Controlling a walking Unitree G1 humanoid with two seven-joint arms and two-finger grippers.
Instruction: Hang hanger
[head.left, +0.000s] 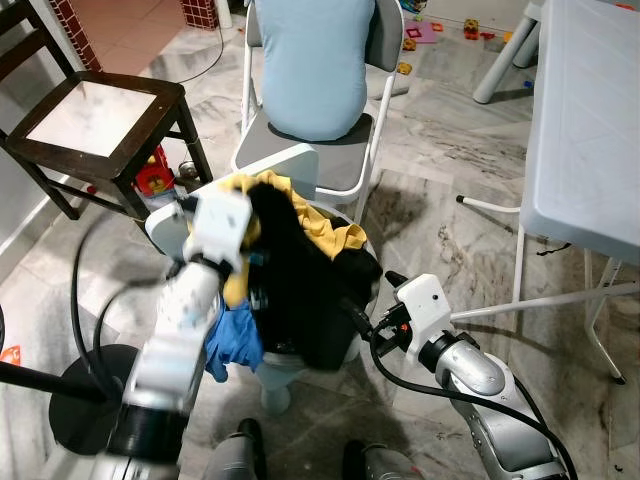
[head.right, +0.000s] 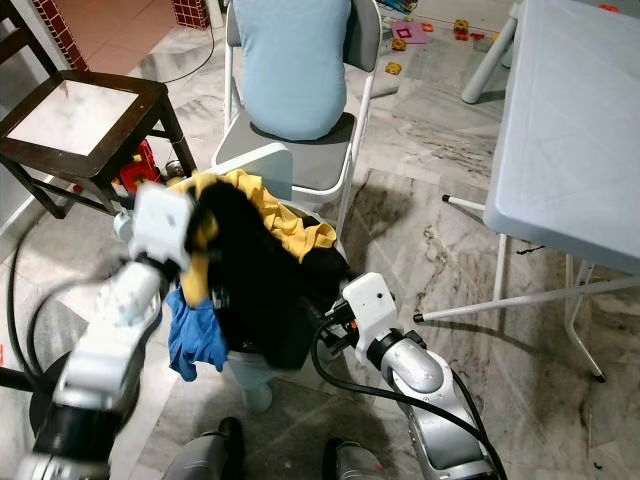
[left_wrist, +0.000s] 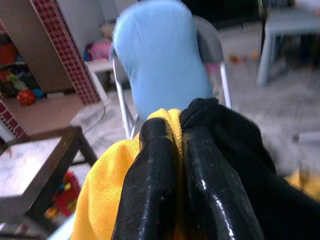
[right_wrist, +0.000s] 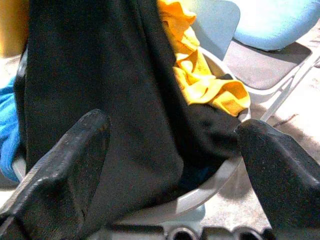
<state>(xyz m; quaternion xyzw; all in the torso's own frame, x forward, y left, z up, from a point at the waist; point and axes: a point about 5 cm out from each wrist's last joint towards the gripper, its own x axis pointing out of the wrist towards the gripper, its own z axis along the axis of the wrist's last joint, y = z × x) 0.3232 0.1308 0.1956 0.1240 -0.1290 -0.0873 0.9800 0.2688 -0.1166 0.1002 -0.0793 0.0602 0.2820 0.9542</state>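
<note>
Clothes being lifted from the basket; no hanger can be made out yet.

Nearest, the right gripper (right_wrist: 170, 165) sits low against the basket (right_wrist: 210, 187), its fingers (right_wrist: 67, 165) spread wide with nothing between them, facing the black garment (head.left: 300, 290). Just beyond, the left gripper (left_wrist: 172, 165) is raised over the pile, fingers pressed together on a fold of the yellow shirt (left_wrist: 107, 185), touching the black cloth. A blue cloth (head.left: 232, 345) hangs over the basket's near left side. Behind stand a folding chair (head.left: 345, 150) with a pale blue cushion (head.left: 310, 60), a dark wooden stool (head.left: 95, 120) to the left and a white worktop (head.left: 585, 130) to the right. This looks like the early pick-up step. The hanger's place and long axis cannot be told; the next move calls for lifting the clothing clear to find it.
</note>
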